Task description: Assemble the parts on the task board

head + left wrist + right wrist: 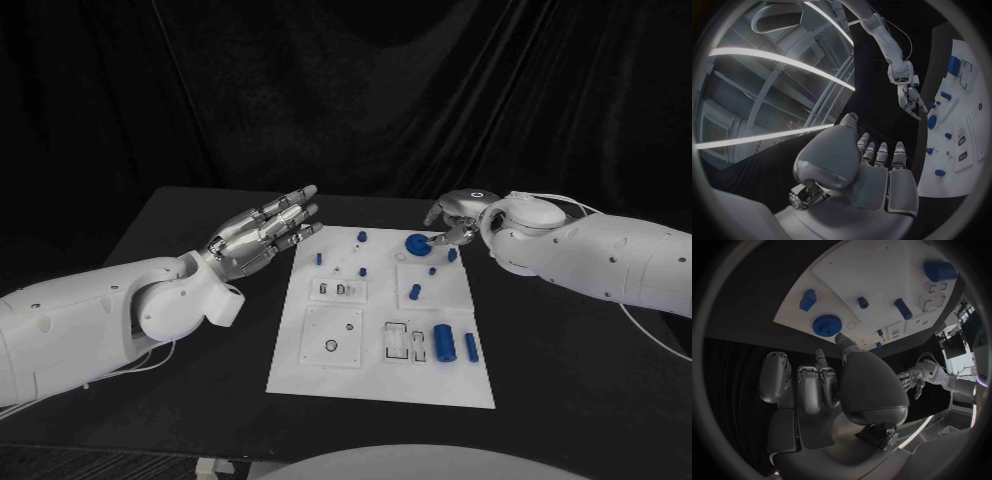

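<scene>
The white task board (378, 372) lies in the middle of the black table. A blue gear (417, 242) sits near its far edge, with small blue pegs (415, 292) scattered around it and a large blue cylinder (444, 342) near the right edge. My right hand (459, 215) hovers over the far right corner, fingers pointing down beside the gear. In the right wrist view its thumb tip (842, 338) is right next to the gear (826, 325) and nothing is held. My left hand (267, 232) floats flat and open beside the board's far left corner, fingers stretched out (879, 152).
Shallow rectangular recesses (336, 290) and a round hole (330, 346) mark the board's left half. Black table surface (577, 380) surrounds the board on all sides, and a dark curtain hangs behind it. The left wrist view shows the board (973, 117) and the right hand (907, 97) above the gear (932, 121).
</scene>
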Controlling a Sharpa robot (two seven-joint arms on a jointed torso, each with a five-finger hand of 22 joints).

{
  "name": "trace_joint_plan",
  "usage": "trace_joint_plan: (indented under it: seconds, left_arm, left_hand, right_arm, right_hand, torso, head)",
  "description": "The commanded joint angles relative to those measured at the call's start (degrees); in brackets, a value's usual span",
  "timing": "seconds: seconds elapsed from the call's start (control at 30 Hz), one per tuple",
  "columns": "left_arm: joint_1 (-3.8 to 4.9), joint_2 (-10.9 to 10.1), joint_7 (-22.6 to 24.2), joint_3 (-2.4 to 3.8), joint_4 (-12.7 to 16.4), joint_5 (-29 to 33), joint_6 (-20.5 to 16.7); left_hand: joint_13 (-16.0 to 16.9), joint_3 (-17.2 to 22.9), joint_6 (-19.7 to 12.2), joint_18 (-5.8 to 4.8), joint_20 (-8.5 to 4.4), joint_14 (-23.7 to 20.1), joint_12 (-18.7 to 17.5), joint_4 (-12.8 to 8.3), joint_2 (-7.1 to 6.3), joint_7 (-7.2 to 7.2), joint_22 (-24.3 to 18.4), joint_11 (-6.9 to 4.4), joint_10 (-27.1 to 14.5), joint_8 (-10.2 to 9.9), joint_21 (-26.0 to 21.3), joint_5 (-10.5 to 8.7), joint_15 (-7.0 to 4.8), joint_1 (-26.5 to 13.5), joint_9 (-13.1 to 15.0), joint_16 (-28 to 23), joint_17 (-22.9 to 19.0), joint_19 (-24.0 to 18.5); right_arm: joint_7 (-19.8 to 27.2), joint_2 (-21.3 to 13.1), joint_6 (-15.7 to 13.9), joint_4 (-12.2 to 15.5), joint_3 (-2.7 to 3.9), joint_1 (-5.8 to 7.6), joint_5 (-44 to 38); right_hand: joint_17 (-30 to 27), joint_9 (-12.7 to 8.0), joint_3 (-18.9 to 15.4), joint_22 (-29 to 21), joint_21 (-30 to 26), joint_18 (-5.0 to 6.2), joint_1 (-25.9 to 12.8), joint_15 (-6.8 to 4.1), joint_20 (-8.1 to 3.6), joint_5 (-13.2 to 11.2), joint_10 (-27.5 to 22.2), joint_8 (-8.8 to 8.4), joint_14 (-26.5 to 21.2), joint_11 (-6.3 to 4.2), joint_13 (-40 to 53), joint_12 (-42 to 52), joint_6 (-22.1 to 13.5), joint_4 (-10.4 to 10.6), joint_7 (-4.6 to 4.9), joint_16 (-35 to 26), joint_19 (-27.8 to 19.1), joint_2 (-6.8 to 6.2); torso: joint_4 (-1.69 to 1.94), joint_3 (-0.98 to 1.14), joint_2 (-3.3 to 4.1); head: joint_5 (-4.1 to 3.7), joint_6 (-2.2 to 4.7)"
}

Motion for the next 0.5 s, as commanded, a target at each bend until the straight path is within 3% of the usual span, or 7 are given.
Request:
trace_joint_plan:
  seconds: [0.03,0.3,0.5]
  left_arm:
    - [-0.11,0.0,0.4,0.06,0.1,0.1,0.6]
    - [-0.19,0.2,0.4,0.06,0.0,0.1,0.8]
    - [-0.23,0.2,0.3,0.06,-0.1,0.1,0.9]
  left_hand:
    - [-0.1,0.0,0.0,0.95,0.34,0.0,-0.2,-0.4,0.21,0.21,-0.1,0.24,0.0,0.2,-0.2,0.24,0.47,0.5,0.0,-0.2,-0.1,0.0]
    - [-0.1,0.1,-0.1,0.94,0.37,0.0,-0.2,-0.4,0.2,0.21,-0.1,0.25,0.0,0.2,-0.2,0.25,0.55,0.5,0.0,-0.2,-0.1,0.0]
    - [-0.1,0.1,-0.1,0.94,0.37,0.0,-0.2,-0.4,0.2,0.21,-0.1,0.25,0.0,0.2,-0.2,0.25,0.55,0.5,0.0,-0.2,-0.1,0.0]
  right_arm:
    - [0.0,0.7,-1.3,-1.0,0.04,-0.5,0.1]
    - [0.9,2.4,-1.9,-2.9,0.05,-1.3,0.1]
    - [1.5,3.6,-2.3,-4.2,0.05,-1.68,0.1]
  right_hand:
    - [15.1,-0.1,0.1,2.4,-0.2,-0.06,0.8,-0.27,0.07,0.5,6.0,-0.14,6.0,0.05,15.1,0.2,-0.4,-0.5,0.33,0.1,-0.2,-0.06]
    - [15.1,-0.2,0.3,2.3,-0.5,0.0,1.2,-0.21,0.13,0.5,6.0,0.02,6.0,0.11,15.1,0.2,-0.2,-0.9,0.39,0.1,-0.3,0.07]
    - [15.1,0.2,0.4,2.5,-0.5,-0.03,1.4,-0.22,0.14,0.6,6.0,0.83,6.0,0.12,15.1,0.2,1.3,-1.2,0.41,0.1,-0.2,0.23]
  torso:
    - [0.09,0.07,0.05]
    - [0.31,-0.04,0.07]
    - [0.27,-0.12,0.0]
  head:
    - [-0.09,-0.02]
    - [-0.15,-0.08]
    - [-0.21,-0.16]
